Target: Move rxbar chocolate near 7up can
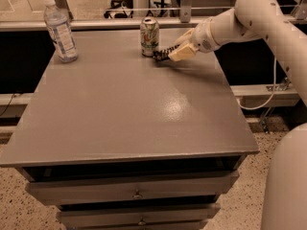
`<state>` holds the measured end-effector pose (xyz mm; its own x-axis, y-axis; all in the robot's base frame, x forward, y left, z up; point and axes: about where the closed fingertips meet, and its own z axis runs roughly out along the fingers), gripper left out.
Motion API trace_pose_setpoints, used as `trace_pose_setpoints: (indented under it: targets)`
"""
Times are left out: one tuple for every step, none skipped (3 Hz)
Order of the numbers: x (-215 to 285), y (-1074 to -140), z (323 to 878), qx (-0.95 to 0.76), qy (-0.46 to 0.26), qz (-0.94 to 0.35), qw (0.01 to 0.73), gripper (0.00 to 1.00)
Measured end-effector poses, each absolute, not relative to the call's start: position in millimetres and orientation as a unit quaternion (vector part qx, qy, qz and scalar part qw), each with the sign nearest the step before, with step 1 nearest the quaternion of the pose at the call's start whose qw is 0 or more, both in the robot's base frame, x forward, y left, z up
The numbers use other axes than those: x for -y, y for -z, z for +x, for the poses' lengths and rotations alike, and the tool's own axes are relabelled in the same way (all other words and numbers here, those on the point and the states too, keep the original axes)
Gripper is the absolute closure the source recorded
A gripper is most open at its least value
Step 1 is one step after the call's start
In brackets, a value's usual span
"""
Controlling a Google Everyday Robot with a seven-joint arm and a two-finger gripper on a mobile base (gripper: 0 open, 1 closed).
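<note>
Camera view looks down on a grey surface (120, 109) set over drawers (136, 194), with the white arm (254, 13) reaching in from the right along the far edge. Its gripper (170, 55) sits low at the back of the surface, jaws half open and letting go of the rxbar chocolate (159, 56). The bar's dark end pokes out just beside the base of the upright 7up can (149, 36). A clear water bottle (59, 30) stands well apart at the far left corner.

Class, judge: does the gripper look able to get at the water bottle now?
Probably not directly: the gripper, beside the can, is letting go of the snack bar, and the can stands between it and the bottle.
</note>
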<state>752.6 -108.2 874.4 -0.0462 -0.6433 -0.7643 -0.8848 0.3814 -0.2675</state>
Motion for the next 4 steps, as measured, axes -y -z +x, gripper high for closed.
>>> trace_pose_setpoints:
  targets:
    - [107,-868,755,-0.710,-0.147,-0.539,0.429,0.28]
    - [103,-866,754,-0.706,-0.158,-0.545,0.425,0.00]
    - [99,-870,751,-0.701,-0.165,-0.550,0.424,0.00]
    - [118,-889,729,-0.695,-0.172,-0.539,0.443,0.00]
